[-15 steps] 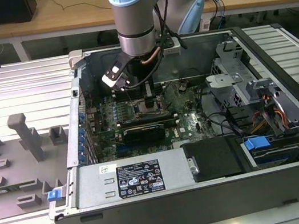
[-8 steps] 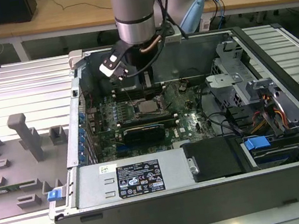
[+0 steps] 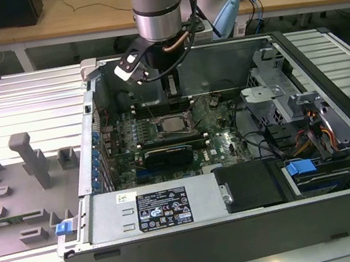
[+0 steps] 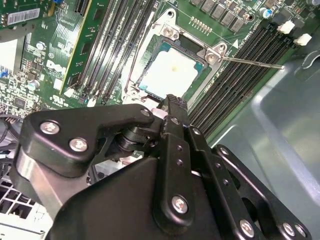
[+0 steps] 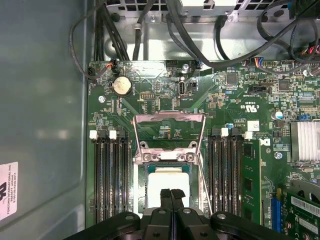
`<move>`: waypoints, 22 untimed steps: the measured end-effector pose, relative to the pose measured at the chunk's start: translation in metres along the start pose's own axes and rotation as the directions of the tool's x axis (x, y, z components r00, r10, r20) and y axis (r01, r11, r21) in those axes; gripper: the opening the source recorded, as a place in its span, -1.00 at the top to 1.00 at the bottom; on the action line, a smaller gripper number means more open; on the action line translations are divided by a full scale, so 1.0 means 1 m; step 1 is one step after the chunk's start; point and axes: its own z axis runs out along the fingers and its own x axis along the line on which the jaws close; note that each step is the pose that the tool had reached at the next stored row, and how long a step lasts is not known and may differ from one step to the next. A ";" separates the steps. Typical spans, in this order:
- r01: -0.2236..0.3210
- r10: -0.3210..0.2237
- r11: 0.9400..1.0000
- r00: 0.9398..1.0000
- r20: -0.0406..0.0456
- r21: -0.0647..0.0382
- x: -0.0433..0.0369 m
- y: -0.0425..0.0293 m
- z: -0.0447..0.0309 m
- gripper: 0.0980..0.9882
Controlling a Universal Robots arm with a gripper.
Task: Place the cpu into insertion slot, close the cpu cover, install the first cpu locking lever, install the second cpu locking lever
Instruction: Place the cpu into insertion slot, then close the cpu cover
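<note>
The cpu [image 5: 170, 180] is a pale square chip lying flat in the insertion slot [image 5: 145, 167] on the green board. It also shows in the exterior view as the cpu [image 3: 174, 126] and in the second wrist view as the cpu [image 4: 172, 75]. The cpu cover [image 5: 169, 118], a thin metal frame, stands swung open beyond the socket. A thin locking lever [image 4: 250, 62] juts out unlatched beside the socket. My gripper [image 5: 171, 194] hovers just over the socket's edge, fingers shut together with nothing between them. In the exterior view the gripper [image 3: 170, 94] hangs inside the case over the board's rear.
Long black memory slots [image 5: 112, 180] flank the socket on both sides. A graphics card [image 3: 169, 154] lies in front of it, a power supply [image 3: 161, 208] nearer still. Case walls [image 3: 230, 60], a drive cage [image 3: 271, 97] and cables surround the board. Grey fixtures [image 3: 27, 160] stand at the exterior view's left.
</note>
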 end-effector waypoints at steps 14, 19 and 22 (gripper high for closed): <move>0.000 0.000 1.000 1.000 0.000 0.000 0.0001 0.0005 -0.0063 0.98; 0.000 0.000 1.000 1.000 0.000 0.000 0.0002 0.0007 -0.0082 0.98; 0.000 0.000 1.000 1.000 0.000 0.000 0.0002 0.0007 -0.0086 0.98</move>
